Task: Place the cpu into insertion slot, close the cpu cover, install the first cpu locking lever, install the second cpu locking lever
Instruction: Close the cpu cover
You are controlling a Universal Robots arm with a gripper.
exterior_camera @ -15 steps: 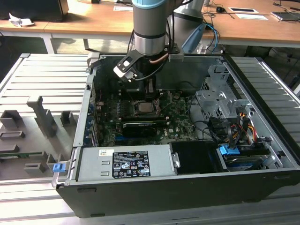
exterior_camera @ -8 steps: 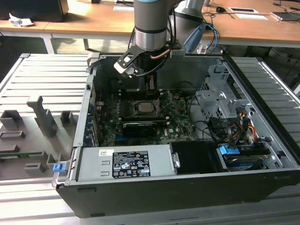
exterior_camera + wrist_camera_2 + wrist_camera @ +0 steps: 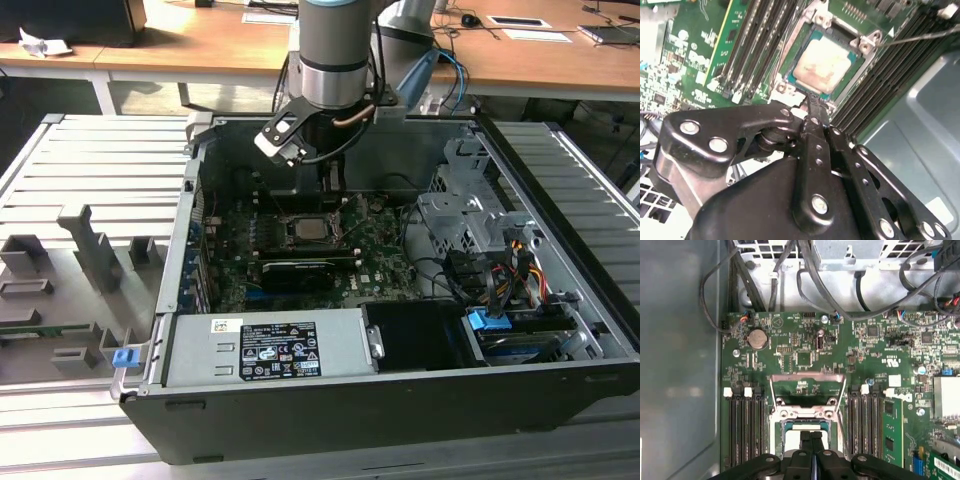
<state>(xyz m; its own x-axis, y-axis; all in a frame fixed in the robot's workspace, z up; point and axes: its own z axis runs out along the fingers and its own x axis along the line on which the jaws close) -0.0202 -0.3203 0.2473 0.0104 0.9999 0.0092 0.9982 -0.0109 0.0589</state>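
Note:
The cpu point(image 3: 822, 60) lies flat in the insertion slot point(image 3: 865, 46) on the green motherboard, its silvery-tan top bare. In the first wrist view the cpu cover point(image 3: 807, 376) stands swung open past the slot point(image 3: 805, 414), and a pale piece of the cpu point(image 3: 790, 440) shows beside the fingers. A thin wire locking lever point(image 3: 920, 34) sticks out free beside the socket. My gripper point(image 3: 812, 102) is shut with nothing between its fingers, its tips at the cpu's near edge. In the exterior view the gripper point(image 3: 330, 185) hangs just behind the socket point(image 3: 305, 228).
The open computer case holds a silver power supply point(image 3: 265, 350) at the front, a drive cage point(image 3: 470, 215) at the exterior view's right, and cables point(image 3: 840, 290). Black memory slots point(image 3: 745, 425) flank the socket. A grey fixture tray point(image 3: 80, 270) lies outside the case.

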